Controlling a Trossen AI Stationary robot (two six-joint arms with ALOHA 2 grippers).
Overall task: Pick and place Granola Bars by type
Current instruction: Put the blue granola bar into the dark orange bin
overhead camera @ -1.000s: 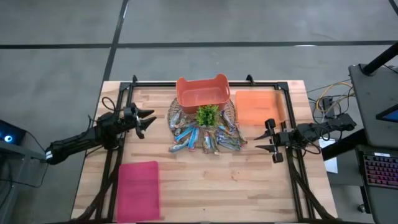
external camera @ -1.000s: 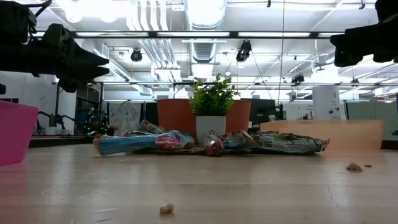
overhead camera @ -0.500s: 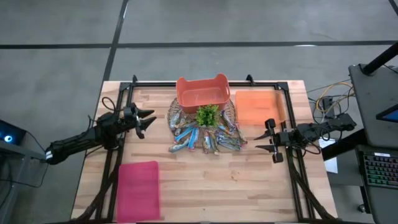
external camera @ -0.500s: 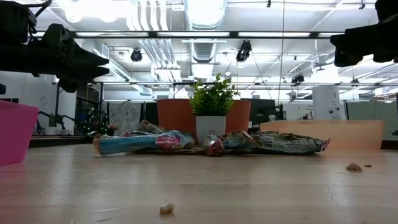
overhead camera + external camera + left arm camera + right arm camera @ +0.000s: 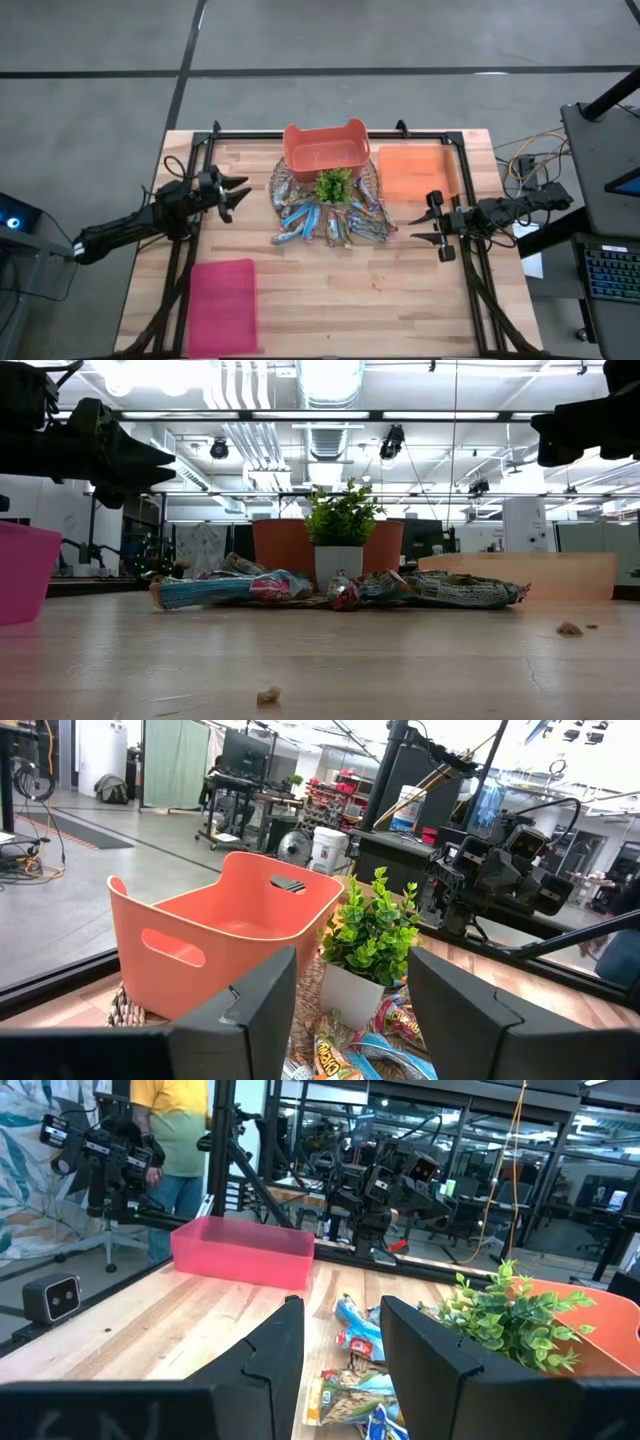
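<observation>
Granola Bars point(image 5: 330, 222) lie heaped mid-table — left gripper point(image 5: 237, 194) and right gripper point(image 5: 424, 226) hover level near opposite side edges, fingers spread, empty.

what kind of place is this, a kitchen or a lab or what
Most likely a robotics lab or workshop: a light wooden worktable with black rails, exposed silver ceiling ducts, and more dark robot arm rigs in the room behind.

Blue and tan Granola Bars point(image 5: 330, 222), green plant point(image 5: 333, 184), pink bin point(image 5: 222, 305)
</observation>
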